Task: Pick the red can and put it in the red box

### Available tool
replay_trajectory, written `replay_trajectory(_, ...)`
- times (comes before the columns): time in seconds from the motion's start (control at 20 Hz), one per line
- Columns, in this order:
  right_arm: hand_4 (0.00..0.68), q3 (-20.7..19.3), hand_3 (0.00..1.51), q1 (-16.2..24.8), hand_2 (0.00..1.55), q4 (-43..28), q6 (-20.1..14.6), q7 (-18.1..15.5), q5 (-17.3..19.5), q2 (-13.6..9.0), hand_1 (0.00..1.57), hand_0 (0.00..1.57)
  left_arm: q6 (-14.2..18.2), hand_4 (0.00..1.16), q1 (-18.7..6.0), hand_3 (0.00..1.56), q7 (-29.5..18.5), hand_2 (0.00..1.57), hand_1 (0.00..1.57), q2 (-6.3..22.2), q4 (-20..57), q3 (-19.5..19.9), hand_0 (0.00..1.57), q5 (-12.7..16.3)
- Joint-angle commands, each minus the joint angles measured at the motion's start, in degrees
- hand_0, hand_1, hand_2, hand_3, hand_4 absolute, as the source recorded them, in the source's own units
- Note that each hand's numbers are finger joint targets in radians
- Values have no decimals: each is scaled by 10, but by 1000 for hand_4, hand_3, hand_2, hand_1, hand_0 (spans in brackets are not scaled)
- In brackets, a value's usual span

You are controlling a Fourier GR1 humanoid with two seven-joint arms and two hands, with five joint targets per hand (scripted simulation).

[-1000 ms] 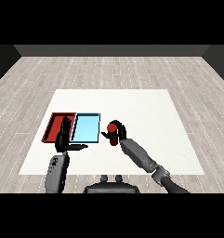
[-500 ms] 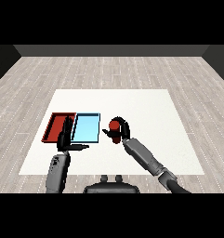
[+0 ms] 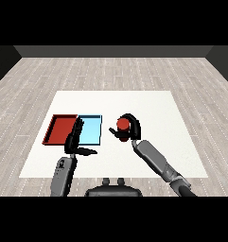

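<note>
While the red can (image 3: 122, 125) is sitting in the curled right hand (image 3: 130, 128), the carry toward the red tray (image 3: 61, 129) is waiting to begin.

Fingers and thumb are wrapping round the can, which is standing upright just right of the light blue tray (image 3: 89, 130), roughly at the table's (image 3: 148, 106) centre; whether it is clear of the surface I cannot tell. By my reading, the grasp step is finishing, and the next move is calling for lifting the can higher while the left hand comes right toward it. At about nine o'clock from the can, the left hand (image 3: 74, 140) is hovering with fingers straight and thumb spread, overlapping the seam between the trays. No brand, label or writing is showing anywhere.
</note>
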Motion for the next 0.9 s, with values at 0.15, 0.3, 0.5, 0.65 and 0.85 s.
replay_trajectory(0.15,624,-33,1399,25,1457,-89,21,35,60,-7,1569,1569,-12,0,16,0,31,0,0,-9,-21,-37,0,1)
replay_trajectory(0.3,624,-63,1399,11,1457,-72,58,48,61,-12,1569,1569,10,0,-33,0,78,0,0,-7,-30,-61,0,-10)
replay_trajectory(0.5,646,-48,1406,52,1464,-143,28,63,112,5,1571,1571,37,0,-9,0,78,0,0,-10,-41,-120,0,-16)
replay_trajectory(0.65,655,-58,1421,43,1476,-163,31,88,132,9,1571,1571,74,0,-66,0,113,0,0,-10,-10,-146,0,2)
replay_trajectory(0.85,633,-62,1424,53,1481,-168,43,93,170,41,1571,1571,71,0,-75,0,110,0,0,-10,11,-147,0,16)
